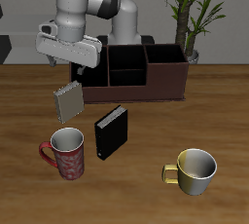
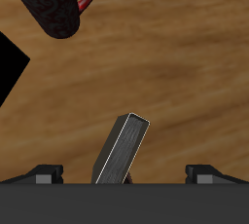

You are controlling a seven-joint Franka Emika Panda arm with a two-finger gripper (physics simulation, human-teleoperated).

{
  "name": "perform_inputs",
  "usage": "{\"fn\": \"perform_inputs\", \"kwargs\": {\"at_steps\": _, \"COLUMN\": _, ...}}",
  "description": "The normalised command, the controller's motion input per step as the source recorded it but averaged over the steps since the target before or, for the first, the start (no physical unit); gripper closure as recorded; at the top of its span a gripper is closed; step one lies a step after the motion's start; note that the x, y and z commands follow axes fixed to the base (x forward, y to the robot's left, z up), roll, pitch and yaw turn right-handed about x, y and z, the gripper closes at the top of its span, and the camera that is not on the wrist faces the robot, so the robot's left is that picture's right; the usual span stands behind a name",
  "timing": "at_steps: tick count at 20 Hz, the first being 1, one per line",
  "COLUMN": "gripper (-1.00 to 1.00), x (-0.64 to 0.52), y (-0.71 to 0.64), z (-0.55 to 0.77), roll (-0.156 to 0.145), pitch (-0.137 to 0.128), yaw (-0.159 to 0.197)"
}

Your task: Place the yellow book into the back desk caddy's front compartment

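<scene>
The yellow book (image 1: 66,102) is a thin tan-grey book standing tilted on the table, in front of the caddy's end and just behind the red mug. My gripper (image 1: 72,72) hangs straight above it, open. In the wrist view the book (image 2: 122,150) sits between my two spread fingertips (image 2: 44,175), and neither pad touches it. The back desk caddy (image 1: 165,84) is a dark reddish-brown box farther back. Its front compartment (image 1: 126,76) is the small black cell of the split middle, against the front wall, and looks empty.
A black upright book (image 1: 111,131) stands beside the yellow book, nearer the front edge. A red patterned mug (image 1: 67,154) stands in front of the yellow book and shows in the wrist view (image 2: 56,4). A yellow mug (image 1: 194,170) stands near the front edge. A potted plant (image 1: 190,14) is behind the caddy.
</scene>
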Motion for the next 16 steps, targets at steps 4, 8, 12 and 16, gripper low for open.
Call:
{"fn": "perform_inputs", "kwargs": {"at_steps": 4, "gripper": -1.0, "x": -0.01, "y": 0.06, "z": -0.18, "roll": -0.014, "pitch": 0.001, "yaw": -0.017}}
{"fn": "perform_inputs", "kwargs": {"at_steps": 8, "gripper": -1.0, "x": -0.07, "y": -0.03, "z": -0.21, "roll": 0.006, "pitch": 0.003, "yaw": -0.026}}
{"fn": "perform_inputs", "kwargs": {"at_steps": 12, "gripper": -1.0, "x": -0.03, "y": -0.07, "z": -0.26, "roll": -0.021, "pitch": 0.03, "yaw": -0.019}}
{"fn": "perform_inputs", "kwargs": {"at_steps": 16, "gripper": -1.0, "x": 0.02, "y": -0.02, "z": -0.08, "roll": -0.007, "pitch": 0.002, "yaw": -0.035}}
